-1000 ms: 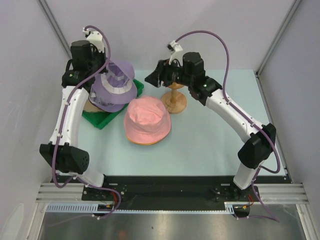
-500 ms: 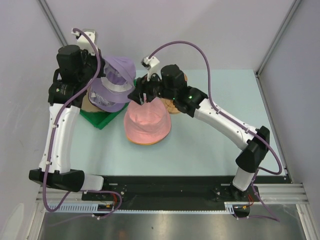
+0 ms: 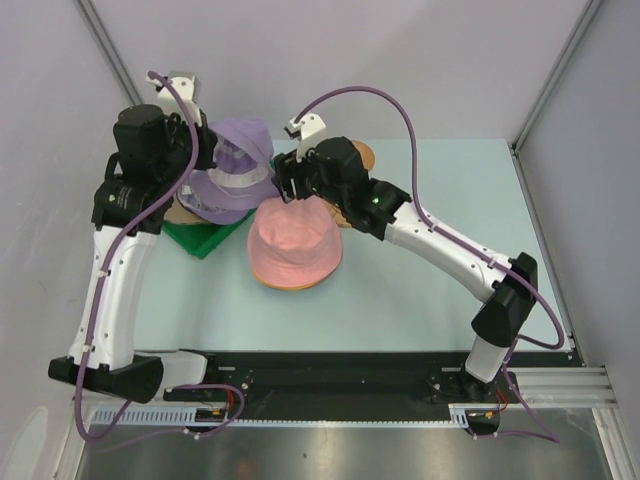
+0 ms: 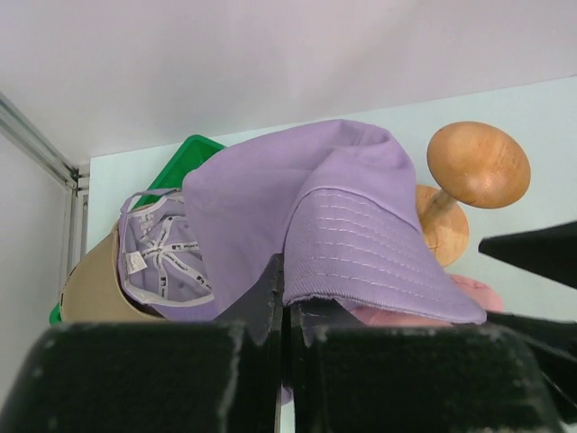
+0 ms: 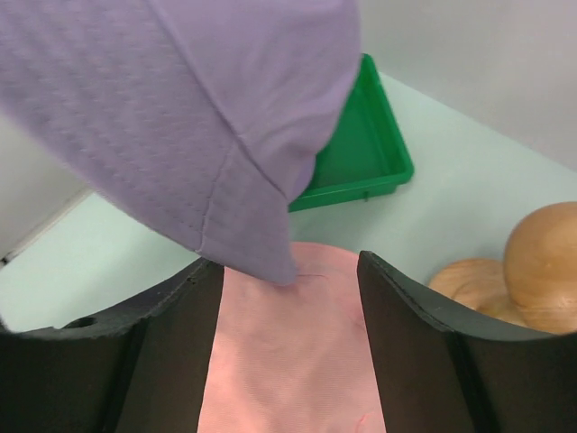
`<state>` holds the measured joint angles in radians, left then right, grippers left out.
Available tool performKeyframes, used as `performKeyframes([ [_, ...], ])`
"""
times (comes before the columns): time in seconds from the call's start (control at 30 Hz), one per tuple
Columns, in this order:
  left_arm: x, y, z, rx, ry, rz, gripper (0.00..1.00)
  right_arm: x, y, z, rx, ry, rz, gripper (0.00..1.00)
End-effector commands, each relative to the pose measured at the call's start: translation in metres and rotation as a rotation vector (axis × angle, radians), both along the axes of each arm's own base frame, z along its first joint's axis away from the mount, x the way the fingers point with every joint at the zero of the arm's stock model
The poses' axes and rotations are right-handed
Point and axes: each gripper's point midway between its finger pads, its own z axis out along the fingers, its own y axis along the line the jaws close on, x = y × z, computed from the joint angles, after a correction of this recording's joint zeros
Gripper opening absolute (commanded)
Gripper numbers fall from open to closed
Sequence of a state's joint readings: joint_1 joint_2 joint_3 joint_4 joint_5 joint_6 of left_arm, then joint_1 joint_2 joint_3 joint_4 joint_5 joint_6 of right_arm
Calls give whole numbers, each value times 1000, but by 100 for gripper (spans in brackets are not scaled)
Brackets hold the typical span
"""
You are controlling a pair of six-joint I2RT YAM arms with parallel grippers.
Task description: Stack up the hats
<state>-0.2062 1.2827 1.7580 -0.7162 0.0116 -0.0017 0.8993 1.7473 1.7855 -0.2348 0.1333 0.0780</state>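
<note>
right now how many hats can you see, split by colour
lavender hat: 1
pink hat: 1
tan cap: 1
orange hat, only a rim showing under the pink one: 1
total: 4

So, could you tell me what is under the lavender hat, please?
A tan cap and part of a green tray show beneath the hat; the rest of both is covered.

Bright, even light fills the scene, leaving only faint, soft shadows on the pale counter (image 3: pixel 400 290); a dull sheen marks the metal strip (image 3: pixel 350 455) at the near edge.
</note>
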Motion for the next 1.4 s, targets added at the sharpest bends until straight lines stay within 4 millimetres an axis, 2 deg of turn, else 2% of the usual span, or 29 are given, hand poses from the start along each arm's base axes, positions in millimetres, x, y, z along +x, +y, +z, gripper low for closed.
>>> performKeyframes([
  [0.0, -14, -3, 13, -26, -51, -19, 0, 12, -19, 36, 36, -137, -82, 67],
  [0.2, -15, -14, 10, -43, -53, -78, 0, 16, -13, 43, 51, -247, -40, 66],
  [0.27, -11, -18, 10, -51, -54, -94, 0, 14, -10, 46, 59, -280, -10, 61],
  [0.3, -9, -19, 10, -54, -53, -101, 0, 12, -8, 55, 90, -315, 7, 58],
  [0.37, -6, -23, 10, -59, -58, -114, 0, 12, -8, 51, 87, -348, 21, 45],
  [0.4, -5, -24, 11, -62, -62, -120, 1, 10, -7, 60, 116, -380, 28, 41],
  [0.43, -4, -27, 11, -66, -62, -132, 0, 11, -8, 58, 116, -389, 29, 33],
  [0.5, 1, -30, 12, -71, -67, -145, 0, 15, -9, 61, 115, -407, 27, 27],
  [0.53, 2, -32, 12, -74, -69, -152, 0, 17, -9, 63, 112, -413, 22, 16],
  [0.6, 7, -38, 15, -80, -85, -172, 0, 28, -18, 63, 92, -425, -22, 0],
  [0.77, 21, -51, 20, -63, -135, -215, 0, 49, -43, 70, 48, -478, -107, 0],
  [0.93, 38, -73, 11, 6, -195, -249, 0, 68, -75, 74, 24, -500, -188, 0],
  [0.97, 39, -77, 2, 14, -187, -255, 0, 68, -78, 75, 20, -507, -195, 0],
  [1.03, 37, -86, 0, 18, -210, -268, 0, 63, -86, 71, 1, -515, -213, 0],
  [1.1, 32, -88, -17, 30, -194, -268, 0, 54, -95, 77, 9, -529, -226, 0],
  [1.13, 29, -86, -18, 46, -211, -268, 0, 49, -95, 65, -10, -513, -221, 0],
  [1.17, 22, -82, -32, 65, -201, -256, 0, 43, -96, 62, -17, -511, -217, 0],
  [1.23, 11, -79, -33, 94, -247, -257, 0, 29, -101, 55, -33, -499, -206, 0],
  [1.27, 7, -78, -56, 114, -220, -258, 0, 19, -98, 51, -39, -491, -195, 0],
  [1.3, -5, -72, -48, 115, -259, -247, 0, 13, -99, 48, -46, -487, -189, 0],
  [1.33, -8, -69, -50, 120, -268, -238, 0, 3, -101, 46, -49, -487, -180, 0],
  [1.37, -12, -67, -65, 130, -247, -236, 0, -7, -97, 41, -58, -480, -163, 0],
])
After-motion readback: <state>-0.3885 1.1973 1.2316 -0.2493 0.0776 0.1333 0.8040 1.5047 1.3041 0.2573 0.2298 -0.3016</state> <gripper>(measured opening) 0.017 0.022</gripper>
